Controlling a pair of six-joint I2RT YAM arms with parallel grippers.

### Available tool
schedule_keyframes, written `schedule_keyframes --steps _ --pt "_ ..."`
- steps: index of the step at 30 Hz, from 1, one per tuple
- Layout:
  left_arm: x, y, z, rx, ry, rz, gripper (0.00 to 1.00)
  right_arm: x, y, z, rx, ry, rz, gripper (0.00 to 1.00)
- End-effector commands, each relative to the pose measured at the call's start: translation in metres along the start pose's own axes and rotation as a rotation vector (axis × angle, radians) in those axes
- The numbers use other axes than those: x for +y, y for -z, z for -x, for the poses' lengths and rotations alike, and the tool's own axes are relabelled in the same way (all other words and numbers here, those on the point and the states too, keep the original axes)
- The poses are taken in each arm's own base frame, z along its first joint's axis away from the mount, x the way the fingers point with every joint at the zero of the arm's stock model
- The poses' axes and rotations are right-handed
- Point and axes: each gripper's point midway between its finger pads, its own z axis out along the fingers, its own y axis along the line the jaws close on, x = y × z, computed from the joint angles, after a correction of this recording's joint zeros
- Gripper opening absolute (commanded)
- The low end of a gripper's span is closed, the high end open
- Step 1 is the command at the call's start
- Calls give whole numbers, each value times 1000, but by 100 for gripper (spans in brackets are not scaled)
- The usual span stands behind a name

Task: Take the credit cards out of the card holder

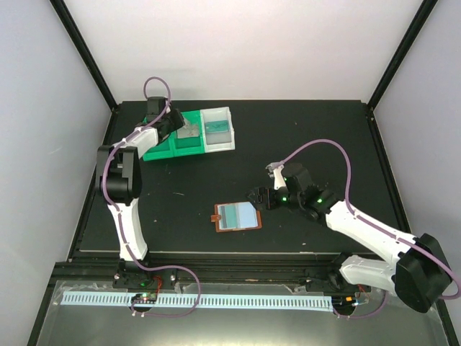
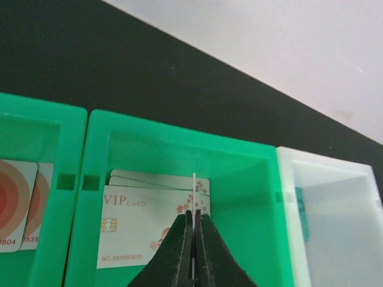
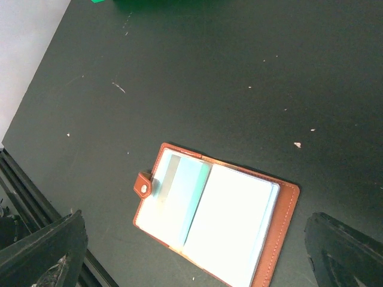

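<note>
**A:** So, starting from the left, what step is this?

**B:** The drop-off, I'd say. The left gripper (image 2: 194, 216) has its fingers pressed together on a card (image 2: 194, 184). The card is held on edge over the middle green bin (image 2: 99, 155), where VIP cards (image 2: 149, 224) already lie flat.

**A:** And further left?

**B:** Another green bin (image 2: 42, 113), with orange-ringed cards (image 2: 15, 203) in it. Right of the middle bin sits a white bin (image 2: 326, 166) with something teal inside; I can't tell what it is.

**A:** What does the next move call for?

**B:** Parting the fingers so the card falls onto the stack. It stands upright, so it could tip either way, though the bin walls should catch it.

**A:** Where's the card holder?

**B:** The card holder (image 3: 230, 221) is well apart from the bins, lying open and flat on the black table (image 3: 239, 72). Its tab (image 3: 143, 187) sticks out at one side. One pocket shows pale blue and the other page glares white, so I can't say whether cards remain inside.

**A:** And the right side?

**B:** The right gripper (image 1: 261, 196) hovers just beside the holder, jaws spread wide and gripping nothing. Nothing lies between them. Any card left in those sleeves will likely need a careful pinch on its edge, or the holder may lift with it.
</note>
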Motion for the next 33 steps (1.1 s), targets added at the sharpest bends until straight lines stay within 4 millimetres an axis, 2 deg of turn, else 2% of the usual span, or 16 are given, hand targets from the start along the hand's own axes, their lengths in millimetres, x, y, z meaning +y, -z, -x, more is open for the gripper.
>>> schedule_keyframes --steps 1,15,28,33 --pt "3 -6 6 -10 -22 24 2 10 1 14 -25 -3 35 100" --pt "4 -23 -2 20 -34 39 7 5 6 13 -38 -4 10 100" --pt "6 -25 -7 49 -34 50 8 6 4 12 -32 -4 11 100" --pt "6 -24 -5 48 -33 55 11 6 5 13 -35 -4 9 100"
